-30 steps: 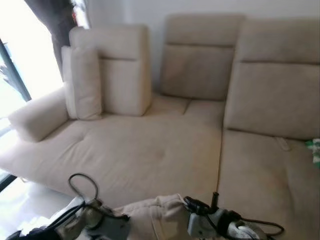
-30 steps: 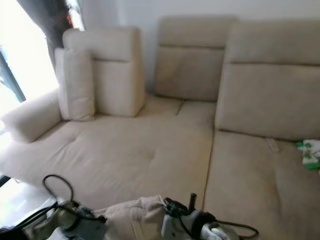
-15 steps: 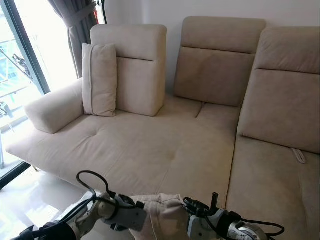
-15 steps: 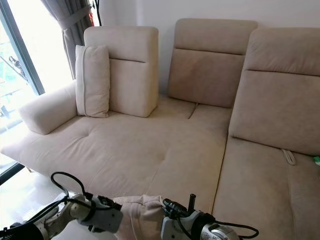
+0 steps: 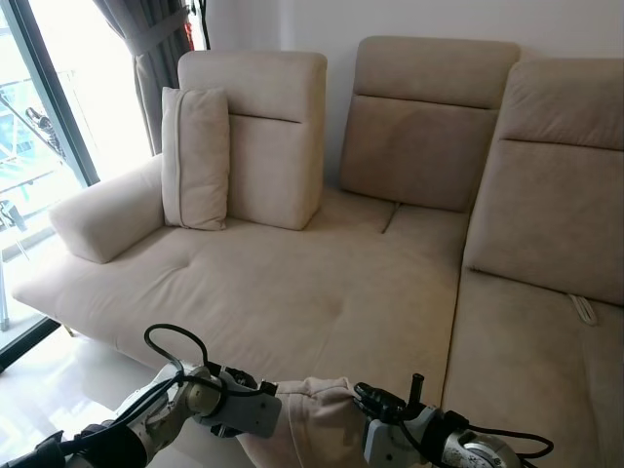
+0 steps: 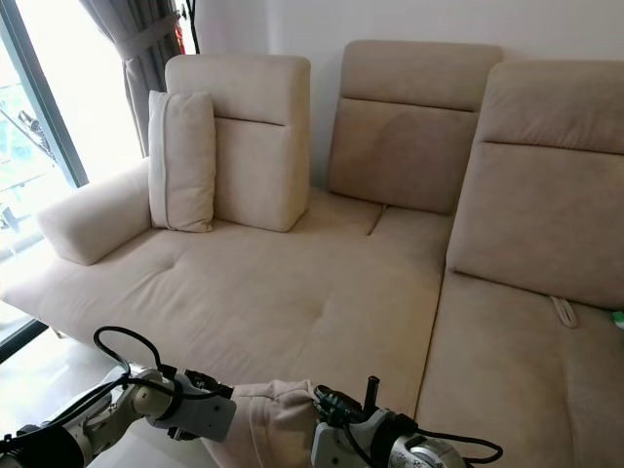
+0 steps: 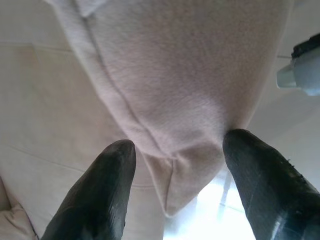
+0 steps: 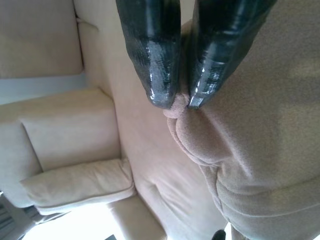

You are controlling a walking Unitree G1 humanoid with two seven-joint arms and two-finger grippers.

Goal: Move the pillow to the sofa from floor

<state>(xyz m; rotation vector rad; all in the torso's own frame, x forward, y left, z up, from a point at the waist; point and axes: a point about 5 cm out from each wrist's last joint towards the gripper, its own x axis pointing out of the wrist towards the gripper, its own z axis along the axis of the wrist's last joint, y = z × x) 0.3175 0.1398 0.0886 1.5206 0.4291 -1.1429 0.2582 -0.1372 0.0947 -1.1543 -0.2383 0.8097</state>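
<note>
Pillow [image 5: 317, 424], beige, hangs between the two grippers just in front of the beige sectional sofa [image 5: 322, 292], off the seat and near its front edge. Right gripper [image 8: 177, 102] is clenched on a pinched fold of the pillow fabric. Left gripper [image 7: 177, 165] has its fingers [image 7: 100, 195] spread apart, straddling a corner of the pillow without closing on it. A second beige cushion [image 5: 195, 158] stands upright on the sofa against its backrest, beside the armrest [image 5: 102, 213].
</note>
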